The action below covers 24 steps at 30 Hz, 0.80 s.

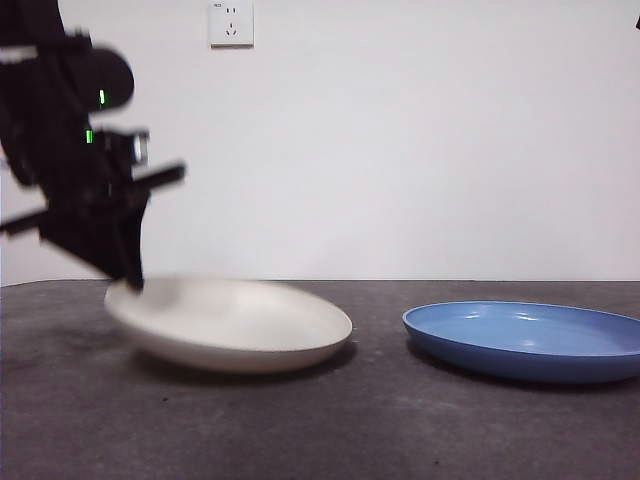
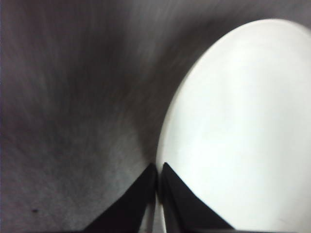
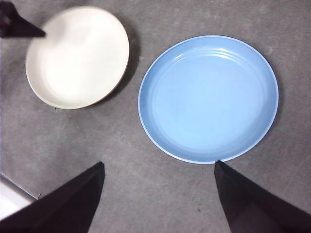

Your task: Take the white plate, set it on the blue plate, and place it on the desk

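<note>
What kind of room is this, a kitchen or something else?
Probably a lab or test room, not a kitchen: a bare white wall with one wall socket, a plain dark desk, and only a white plate and a blue plate.

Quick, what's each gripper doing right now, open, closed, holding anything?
Left gripper: shut on the rim of the white plate, which is tilted up on that side.
Right gripper: open, holding nothing, raised off to the side of the blue plate.
</note>
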### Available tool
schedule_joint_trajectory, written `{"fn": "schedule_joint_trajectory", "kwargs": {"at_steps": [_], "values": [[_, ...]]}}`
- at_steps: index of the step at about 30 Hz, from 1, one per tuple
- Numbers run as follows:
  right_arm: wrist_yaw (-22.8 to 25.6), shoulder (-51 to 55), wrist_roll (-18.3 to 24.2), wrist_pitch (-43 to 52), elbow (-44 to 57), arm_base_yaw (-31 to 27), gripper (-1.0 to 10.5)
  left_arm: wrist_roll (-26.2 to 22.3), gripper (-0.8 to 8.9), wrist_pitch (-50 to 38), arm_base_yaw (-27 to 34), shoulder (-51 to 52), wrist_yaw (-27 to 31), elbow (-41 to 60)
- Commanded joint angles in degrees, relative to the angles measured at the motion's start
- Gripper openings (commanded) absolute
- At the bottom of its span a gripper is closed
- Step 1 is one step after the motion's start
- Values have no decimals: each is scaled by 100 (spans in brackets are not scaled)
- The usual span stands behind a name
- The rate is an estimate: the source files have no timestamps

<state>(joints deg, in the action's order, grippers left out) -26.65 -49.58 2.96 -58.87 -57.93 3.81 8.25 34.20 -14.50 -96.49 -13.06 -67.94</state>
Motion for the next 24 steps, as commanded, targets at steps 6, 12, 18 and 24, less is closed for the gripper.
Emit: {"fn": "schedule_joint_trajectory", "kwargs": {"at_steps": [6, 12, 18, 24], "values": [[0, -44, -81, 57, -105, 20, 365, 42, 16, 669, -111, 608, -400, -925], [11, 11, -164, 79, -105, 17, 365, 232, 16, 533, -584, 651, -413, -1217], [273, 306, -376, 177, -142, 17, 365, 599, 16, -31, -1207, 463, -413, -1228], [363, 566, -446, -2, -289, 17, 365, 850, 16, -140, -1604, -225, -417, -1659]]}}
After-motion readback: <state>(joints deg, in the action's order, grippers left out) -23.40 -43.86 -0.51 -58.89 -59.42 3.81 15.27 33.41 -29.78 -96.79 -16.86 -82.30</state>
